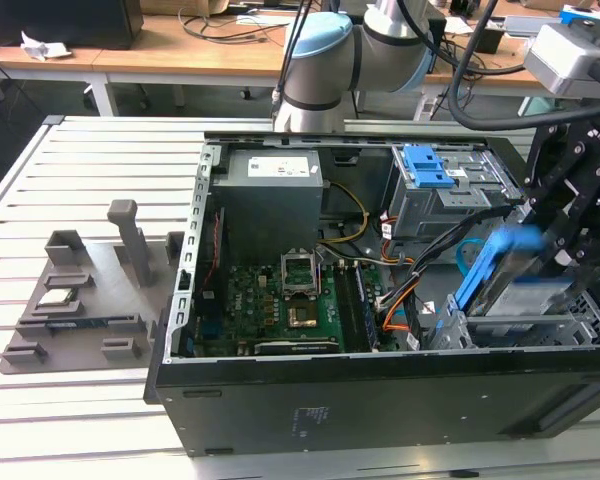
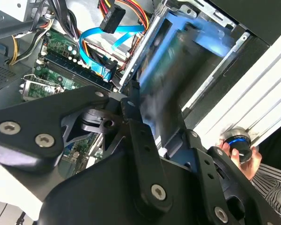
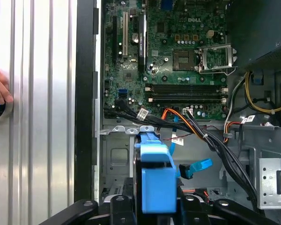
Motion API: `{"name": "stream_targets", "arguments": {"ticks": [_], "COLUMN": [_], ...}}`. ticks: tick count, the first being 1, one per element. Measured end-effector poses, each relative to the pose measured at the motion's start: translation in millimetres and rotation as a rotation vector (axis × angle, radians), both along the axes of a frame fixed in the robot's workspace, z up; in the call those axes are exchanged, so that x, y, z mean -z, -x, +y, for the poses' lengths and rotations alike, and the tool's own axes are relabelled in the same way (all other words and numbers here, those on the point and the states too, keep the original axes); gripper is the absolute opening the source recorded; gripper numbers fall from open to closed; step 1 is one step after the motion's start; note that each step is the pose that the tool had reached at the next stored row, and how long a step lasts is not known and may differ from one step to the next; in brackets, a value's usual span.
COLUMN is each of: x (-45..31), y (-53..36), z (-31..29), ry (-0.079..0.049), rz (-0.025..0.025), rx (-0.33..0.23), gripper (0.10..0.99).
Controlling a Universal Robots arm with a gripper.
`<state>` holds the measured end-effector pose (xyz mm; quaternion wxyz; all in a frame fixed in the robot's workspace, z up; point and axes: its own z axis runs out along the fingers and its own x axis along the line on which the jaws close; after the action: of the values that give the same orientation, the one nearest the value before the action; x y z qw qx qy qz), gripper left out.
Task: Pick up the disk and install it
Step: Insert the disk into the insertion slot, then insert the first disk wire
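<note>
A slatted metal table [image 1: 90, 160] is carrying an open computer case [image 1: 380, 400]. The gripper [image 3: 155, 208] is clamping the disk [image 3: 157, 173], which is hanging tilted just above the grey drive bay [image 3: 114, 157], so the pickup looks done and the seating is not. The bay walls are crowding it closely, and cables [image 3: 196, 133] are lying just beside.

"DELL" on the motherboard — otherwise just illegible fine print on the power supply's white label [image 1: 280, 168]
</note>
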<state>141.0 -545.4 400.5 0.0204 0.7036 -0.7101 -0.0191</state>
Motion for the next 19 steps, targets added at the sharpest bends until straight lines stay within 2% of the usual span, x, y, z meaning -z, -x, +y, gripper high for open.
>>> {"name": "stream_targets", "arguments": {"ticks": [1, 4, 6, 7, 10, 19], "x": [0.0, 0.1, 0.1, 0.2, 0.2, 0.4], "y": [0.0, 0.0, 0.0, 0.0, 0.0, 0.0], "z": [0.0, 0.0, 0.0, 0.0, 0.0, 0.0], "ry": [0.000, 0.000, 0.000, 0.000, 0.000, 0.000], "rz": [0.0000, 0.0000, 0.0000, 0.0000, 0.0000, 0.0000], "rx": [0.000, 0.000, 0.000, 0.000, 0.000, 0.000], "gripper": [0.439, 0.424, 0.298, 0.298, 0.118, 0.106]}}
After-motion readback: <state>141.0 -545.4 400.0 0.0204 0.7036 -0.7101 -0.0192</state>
